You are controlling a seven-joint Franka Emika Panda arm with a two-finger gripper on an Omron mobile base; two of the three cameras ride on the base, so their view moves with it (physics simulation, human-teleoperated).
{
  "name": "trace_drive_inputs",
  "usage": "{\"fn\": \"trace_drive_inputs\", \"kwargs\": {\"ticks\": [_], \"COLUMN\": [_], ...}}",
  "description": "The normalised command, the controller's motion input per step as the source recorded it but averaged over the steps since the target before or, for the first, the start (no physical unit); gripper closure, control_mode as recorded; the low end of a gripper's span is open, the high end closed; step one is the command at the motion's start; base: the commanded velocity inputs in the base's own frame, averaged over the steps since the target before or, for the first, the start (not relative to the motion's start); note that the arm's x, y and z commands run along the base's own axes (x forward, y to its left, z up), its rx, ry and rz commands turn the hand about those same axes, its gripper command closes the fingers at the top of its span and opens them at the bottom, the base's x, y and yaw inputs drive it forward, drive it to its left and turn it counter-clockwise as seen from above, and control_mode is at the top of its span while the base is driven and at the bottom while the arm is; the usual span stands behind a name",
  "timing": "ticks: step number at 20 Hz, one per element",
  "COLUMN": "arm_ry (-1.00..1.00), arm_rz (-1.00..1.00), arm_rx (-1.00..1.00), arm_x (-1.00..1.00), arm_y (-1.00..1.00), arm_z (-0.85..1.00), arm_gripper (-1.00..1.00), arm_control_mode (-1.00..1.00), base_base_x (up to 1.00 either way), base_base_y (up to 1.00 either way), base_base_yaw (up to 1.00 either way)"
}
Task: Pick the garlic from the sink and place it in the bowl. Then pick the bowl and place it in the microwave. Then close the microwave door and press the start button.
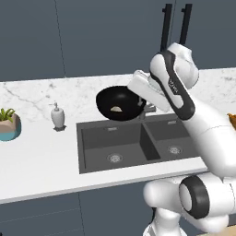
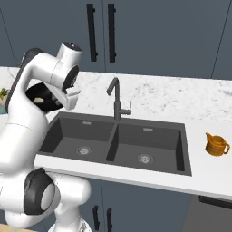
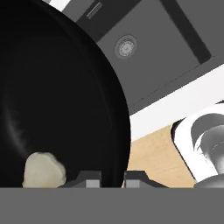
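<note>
The glossy black bowl [image 1: 117, 102] hangs tilted in the air over the back edge of the dark grey sink [image 1: 133, 143], and in the right base view the bowl [image 2: 37, 96] peeks out from behind the arm. The pale garlic [image 1: 116, 109] lies inside it. My gripper [image 1: 140, 100] is shut on the bowl's right rim. In the hand view the gripper [image 3: 112, 179] pinches the rim of the bowl [image 3: 57, 96], with the garlic [image 3: 43, 169] just left of the fingertips [image 3: 92, 179] and the sink [image 3: 166, 52] below. The microwave, its door and its start button are out of view.
A dark gooseneck faucet [image 2: 115, 97] stands behind the sink [image 2: 118, 136]. A white soap dispenser [image 1: 57, 116] and a teal plant pot [image 1: 9, 126] sit on the counter to the left. An orange jug [image 2: 216, 145] stands on the counter at the right.
</note>
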Motion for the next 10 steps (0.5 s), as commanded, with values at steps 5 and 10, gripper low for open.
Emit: {"fn": "trace_drive_inputs", "kwargs": {"ticks": [5,10], "arm_ry": [-0.04,0.05], "arm_rz": [-0.13,-0.08], "arm_rx": [-0.02,-0.04], "arm_x": [-0.56,-0.18], "arm_y": [-0.38,-0.11], "arm_z": [0.41,0.0], "arm_gripper": [1.0,1.0], "arm_control_mode": [-1.0,-1.0], "base_base_x": [0.0,0.0], "base_base_y": [0.0,0.0], "base_base_yaw": [0.0,0.0]}}
